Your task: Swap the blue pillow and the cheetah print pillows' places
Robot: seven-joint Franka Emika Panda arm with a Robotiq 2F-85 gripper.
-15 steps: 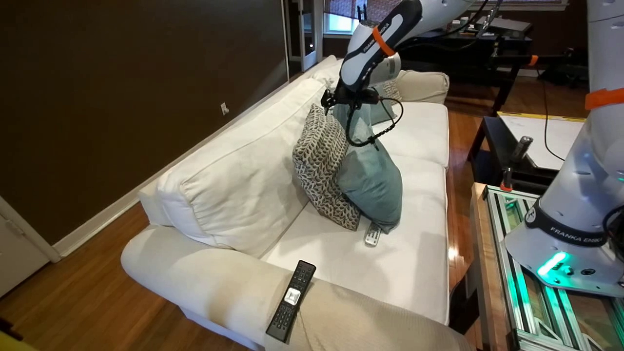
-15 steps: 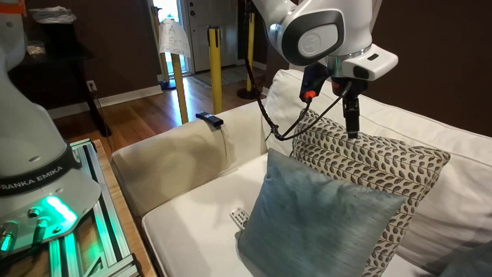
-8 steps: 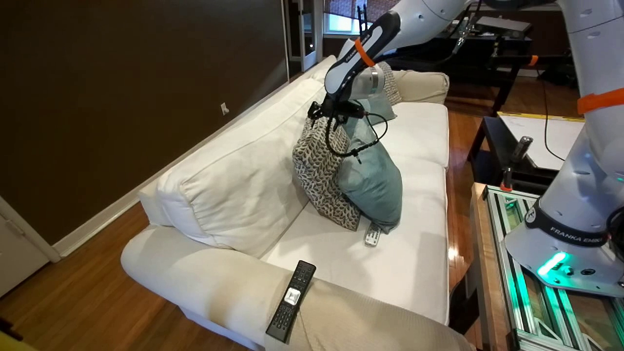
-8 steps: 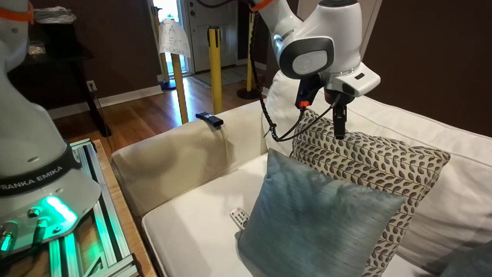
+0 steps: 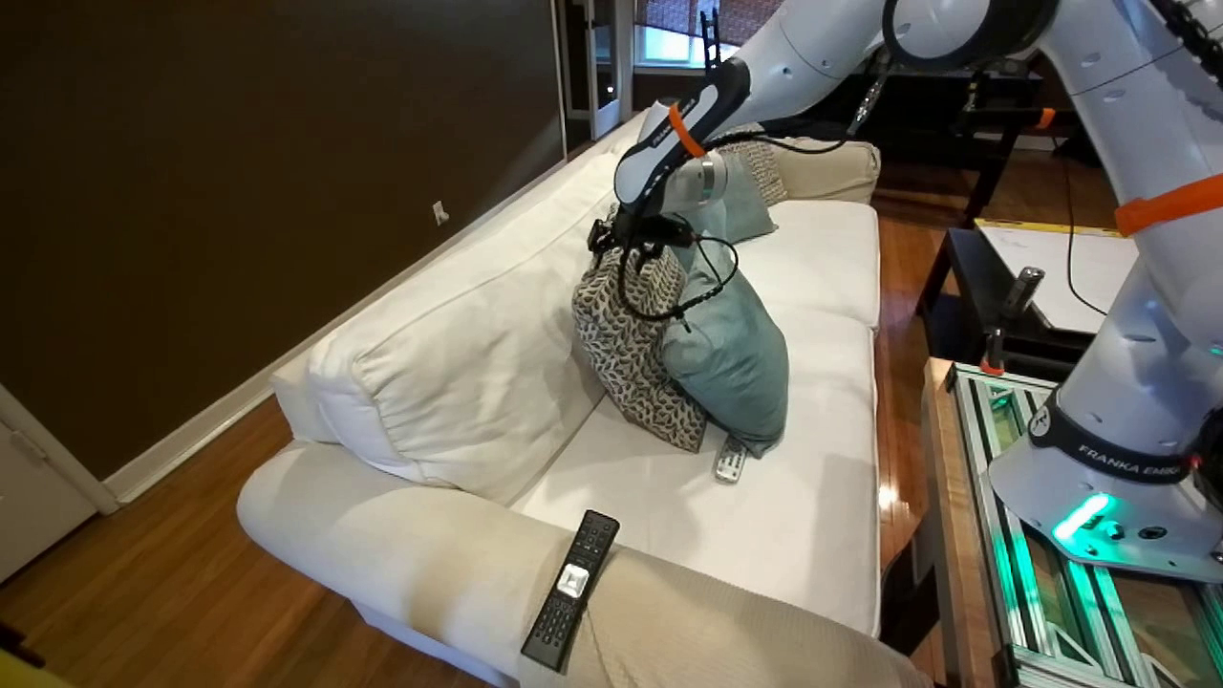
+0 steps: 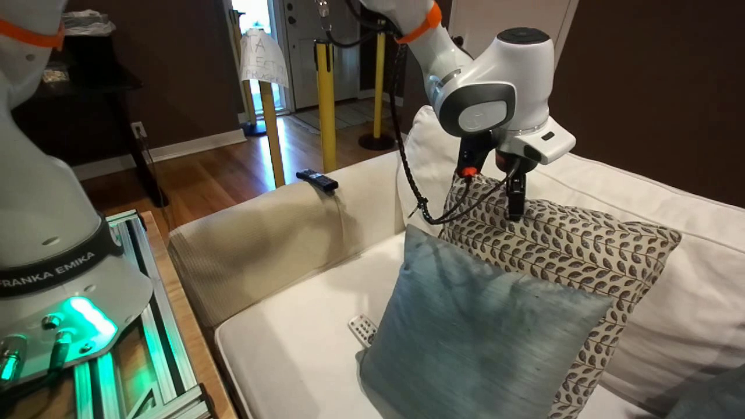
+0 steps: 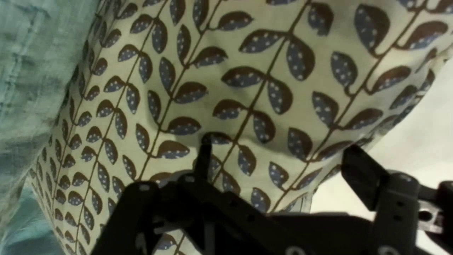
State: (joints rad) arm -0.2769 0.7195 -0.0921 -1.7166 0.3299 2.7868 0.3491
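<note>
The cheetah print pillow [image 6: 628, 250], cream with small dark leaf-like marks, leans on the sofa's back cushion in both exterior views. In front of it the plain teal blue pillow [image 6: 483, 326] leans and covers its lower part. My gripper [image 6: 515, 214] points down at the printed pillow's top edge. Seen from the wrist, the gripper [image 7: 280, 147] is open with wide-spread jaws. One finger [image 7: 203, 159] lies over the printed face; the opposite finger [image 7: 364, 177] is at the edge, against white cushion. Whether either touches fabric I cannot tell. The blue pillow [image 7: 35, 63] borders the wrist view's left side.
A white remote [image 6: 363, 330] lies on the seat beside the blue pillow. A black remote [image 5: 570, 588] rests on the near armrest. Another teal pillow [image 5: 747, 205] and a speckled pillow [image 5: 766, 170] sit at the sofa's far end. The white back cushion [image 5: 468, 382] rises behind.
The gripper has come down onto the printed pillow's top edge and shifted toward the armrest with the black remote. Both pillows look unmoved.
</note>
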